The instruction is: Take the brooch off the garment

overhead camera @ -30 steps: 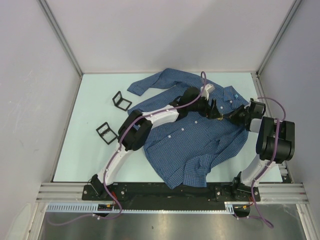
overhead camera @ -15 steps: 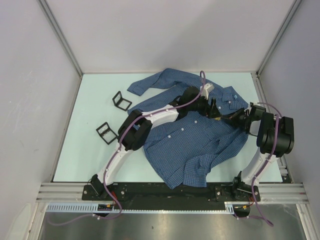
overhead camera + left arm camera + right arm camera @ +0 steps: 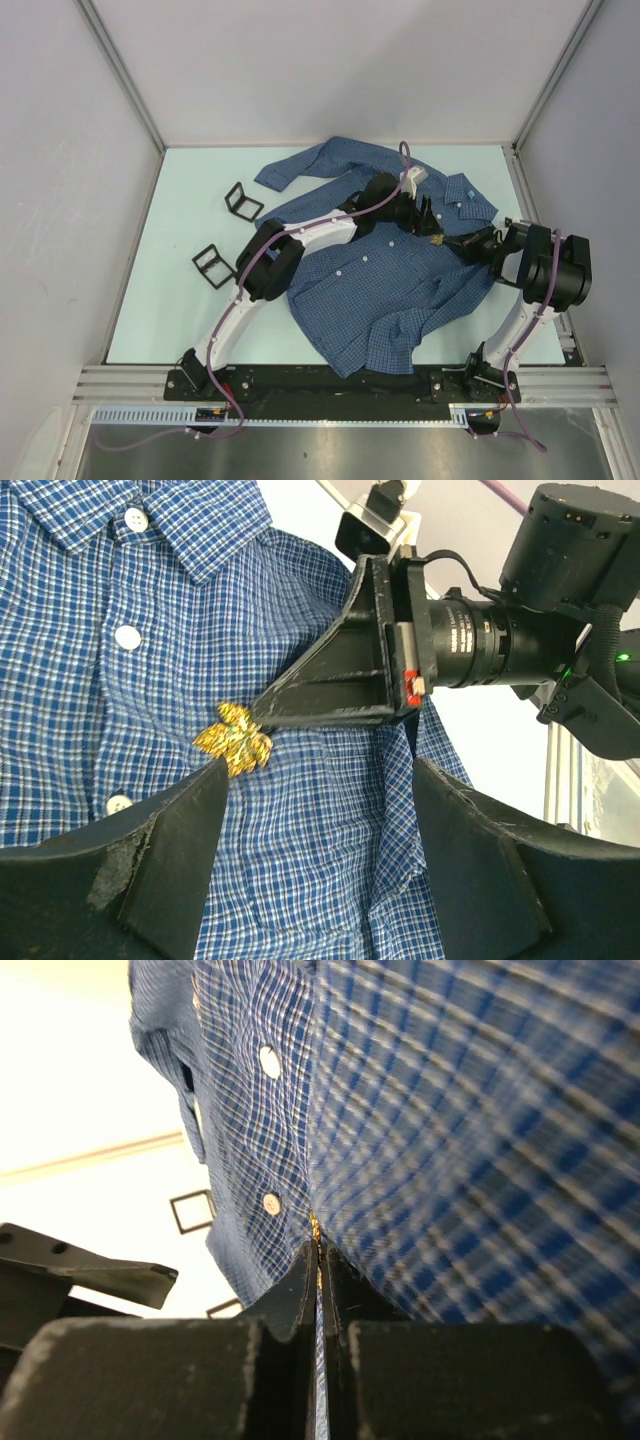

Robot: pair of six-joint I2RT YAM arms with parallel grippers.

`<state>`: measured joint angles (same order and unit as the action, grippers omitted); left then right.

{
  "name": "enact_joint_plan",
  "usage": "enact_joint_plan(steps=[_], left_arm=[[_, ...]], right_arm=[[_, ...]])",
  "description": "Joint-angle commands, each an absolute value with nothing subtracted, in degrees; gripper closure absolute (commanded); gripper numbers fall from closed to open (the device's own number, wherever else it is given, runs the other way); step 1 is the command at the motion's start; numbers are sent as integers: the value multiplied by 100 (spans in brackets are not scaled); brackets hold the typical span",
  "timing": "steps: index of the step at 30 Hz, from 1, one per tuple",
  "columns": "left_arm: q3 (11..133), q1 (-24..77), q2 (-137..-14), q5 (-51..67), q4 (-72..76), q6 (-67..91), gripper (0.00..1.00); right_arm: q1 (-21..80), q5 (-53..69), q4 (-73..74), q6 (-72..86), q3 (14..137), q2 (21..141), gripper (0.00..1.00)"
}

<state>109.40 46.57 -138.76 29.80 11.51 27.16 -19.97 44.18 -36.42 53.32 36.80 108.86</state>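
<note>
The garment (image 3: 380, 290), a blue fine-checked shirt, lies spread across the middle of the table. A gold leaf-shaped brooch (image 3: 233, 740) sits on its front beside the button row, and shows from above as a small gold spot (image 3: 437, 240). My right gripper (image 3: 256, 711) comes in low from the right and is shut on the brooch's edge. A gold sliver of the brooch (image 3: 316, 1224) shows between its closed fingers (image 3: 320, 1250). My left gripper (image 3: 318, 780) hovers open over the cloth (image 3: 300, 860), its left fingertip (image 3: 205, 785) right beside the brooch.
Two black square frames (image 3: 243, 200) (image 3: 213, 265) lie on the table left of the shirt. The shirt's collar (image 3: 190, 520) and white buttons (image 3: 127, 637) are near the brooch. Grey walls enclose the table, and the right arm's elbow (image 3: 560, 265) is near the right wall.
The right arm's elbow has swung out to the right and dropped, laying its forearm flatter, with its gripper still at the brooch. The left arm has not moved.
</note>
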Motion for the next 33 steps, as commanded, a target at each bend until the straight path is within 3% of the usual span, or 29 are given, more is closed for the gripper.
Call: enact_joint_plan(steps=[1,14,22,28,33], left_arm=[[10890,4605,-13658,3111,1459,2821,21],[10872,4605,-13684,3155,1564,2944,22],[10872,4597,-13676,3164,1600,3006,22],[10268,4509,-13037,3050,1582,2901,23],[9537,4342,-12245,2742,1318,2795,24]], right_arm=[[-2083,4710,-4209,5642,3612,10985,100],[-1855,5080,-5966,6925,3481,11715,100],[-1626,5159,-7909,8138,3393,12287,100],[-1529,5063,-8033,8069,3393,12016,100],[-1345,4940,-7217,7393,3498,11611,100]])
